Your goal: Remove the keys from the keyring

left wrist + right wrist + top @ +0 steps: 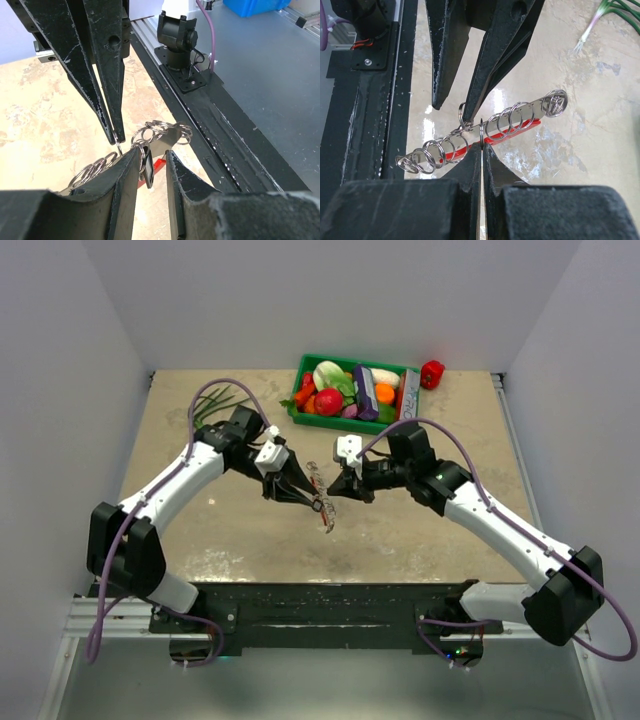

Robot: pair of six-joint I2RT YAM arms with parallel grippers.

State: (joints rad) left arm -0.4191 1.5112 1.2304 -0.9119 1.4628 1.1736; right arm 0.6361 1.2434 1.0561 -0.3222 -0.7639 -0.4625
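Observation:
The keyring bunch [327, 515] hangs over the table between both grippers. In the right wrist view it is a flat silvery metal strip [532, 107] threaded with several thin rings, with the red tag [454, 155] behind it. My right gripper [481, 147] is shut on one ring at mid-strip. My left gripper [152, 152] has its jaws a finger's width apart. A black-headed key [147, 167] and rings [150, 131] hang against its left finger, the red tag [160, 162] below. The right gripper's tips [116, 137] come in from the right. Other keys are not distinguishable.
A green tray [296, 410] of toy vegetables stands at the back, a red pepper [432, 373] beside it. Spring onions [215, 400] lie at the back left. The black base rail [320, 600] runs along the near edge, well in front of the bunch.

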